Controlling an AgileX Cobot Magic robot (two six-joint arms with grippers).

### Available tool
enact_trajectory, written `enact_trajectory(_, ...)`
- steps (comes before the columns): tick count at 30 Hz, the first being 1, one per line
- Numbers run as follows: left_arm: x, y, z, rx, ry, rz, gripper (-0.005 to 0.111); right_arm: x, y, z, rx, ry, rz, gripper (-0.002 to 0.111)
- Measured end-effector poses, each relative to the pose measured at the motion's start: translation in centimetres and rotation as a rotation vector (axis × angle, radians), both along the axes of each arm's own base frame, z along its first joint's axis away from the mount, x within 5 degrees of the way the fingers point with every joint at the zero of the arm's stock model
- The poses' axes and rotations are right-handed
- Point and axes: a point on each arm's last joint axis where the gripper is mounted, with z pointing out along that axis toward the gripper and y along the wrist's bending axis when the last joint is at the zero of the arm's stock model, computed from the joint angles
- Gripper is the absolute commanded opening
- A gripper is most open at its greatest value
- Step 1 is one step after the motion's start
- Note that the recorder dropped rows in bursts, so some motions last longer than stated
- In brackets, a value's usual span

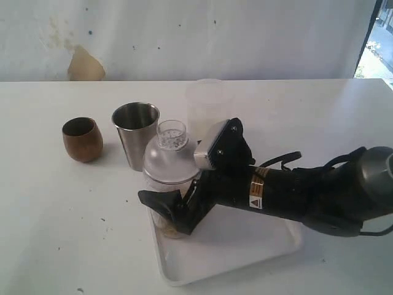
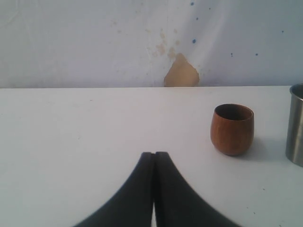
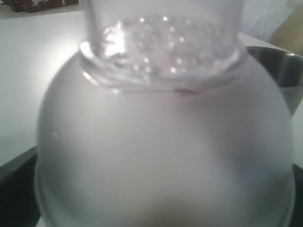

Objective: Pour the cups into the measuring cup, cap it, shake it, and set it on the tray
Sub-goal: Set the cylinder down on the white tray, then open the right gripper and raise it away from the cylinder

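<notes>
The measuring cup point(image 1: 167, 216) stands upright over the far left corner of the white tray point(image 1: 245, 249), with something brownish at its bottom. A frosted dome cap point(image 1: 169, 161) with a clear knob sits on it. My right gripper point(image 1: 166, 214) is open around the measuring cup, one dark finger on each side. In the right wrist view the cap point(image 3: 165, 156) fills the frame and the dark fingertips show at its lower left and right edges. The brown wooden cup point(image 1: 82, 139) point(image 2: 232, 130) and the steel tumbler point(image 1: 135, 142) point(image 2: 296, 125) stand upright on the table to the left. My left gripper point(image 2: 155, 154) is shut and empty, well short of the wooden cup.
A pale translucent plastic cup point(image 1: 207, 101) stands behind the tray, close to the right arm point(image 1: 295, 196), which lies across the tray. A white wall with a tan patch point(image 1: 85, 64) backs the table.
</notes>
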Motion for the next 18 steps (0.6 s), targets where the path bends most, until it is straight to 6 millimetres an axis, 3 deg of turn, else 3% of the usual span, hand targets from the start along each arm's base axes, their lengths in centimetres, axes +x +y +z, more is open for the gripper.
enact_trajectory(18,0.0,0.0,0.0,0.000,0.000,0.000,0.000,-0.6,-0.5,5.0,0.053,-0.048,-0.036,0.105)
